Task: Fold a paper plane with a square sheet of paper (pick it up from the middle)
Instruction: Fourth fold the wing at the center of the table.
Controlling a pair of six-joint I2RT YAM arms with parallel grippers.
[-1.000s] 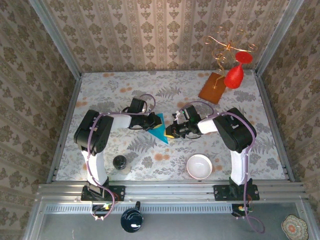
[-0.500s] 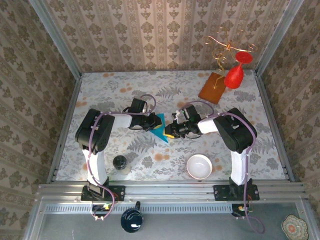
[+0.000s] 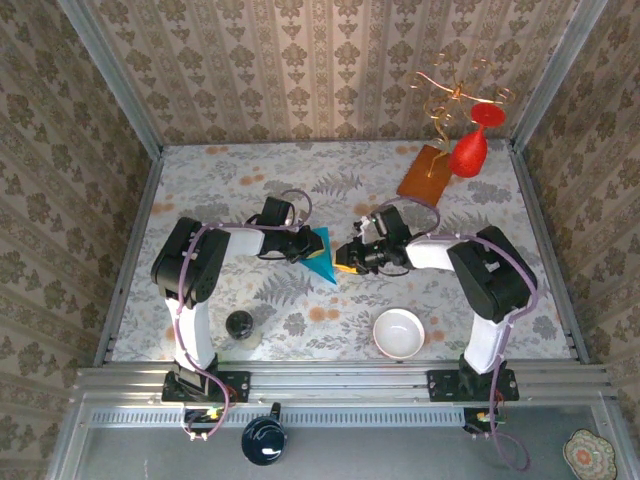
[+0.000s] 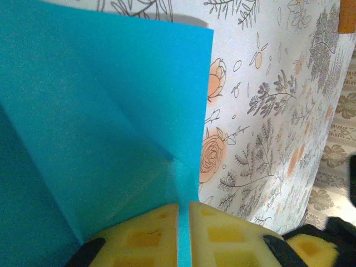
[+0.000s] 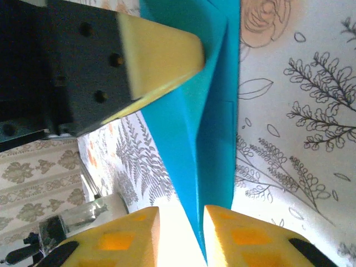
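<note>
- Tabletop (image 3: 230, 200): floral surface walled by patterned panels on the left, far and right sides, with a metal rail along the near edge. Open surface stretches across the far-left part and along the far edge as far as the board.
- Small dark round object (image 3: 239, 323): stands near-left, beside the left arm's base column and well apart from the paper.
- Left gripper (image 3: 303, 245) (image 4: 183, 214): reaches in from the left at mid-tabletop. Its jaws are clamped on the paper's edge, a thin teal strip showing between the yellow pads (image 4: 150, 233).
- Sheet of paper (image 3: 322, 262) (image 4: 111, 111) (image 5: 214, 111): teal-blue and already folded, it sits at the centre between the two grippers. From above it reads as a narrow triangle with its point toward the near side. The left wrist view shows a diagonal crease, and the right wrist view a long fold line.
- Right gripper (image 3: 342, 258) (image 5: 181, 233): meets the paper from the right. Its jaws stand apart, and the paper's tip runs into the gap along one pad.
- White bowl (image 3: 398, 332): near-right, on open surface near of the right gripper.
- Orange-brown board (image 3: 424, 177): far-right, lying flat.
- Red ornament (image 3: 467, 152): just beside the board's right edge, close to the right wall.
</note>
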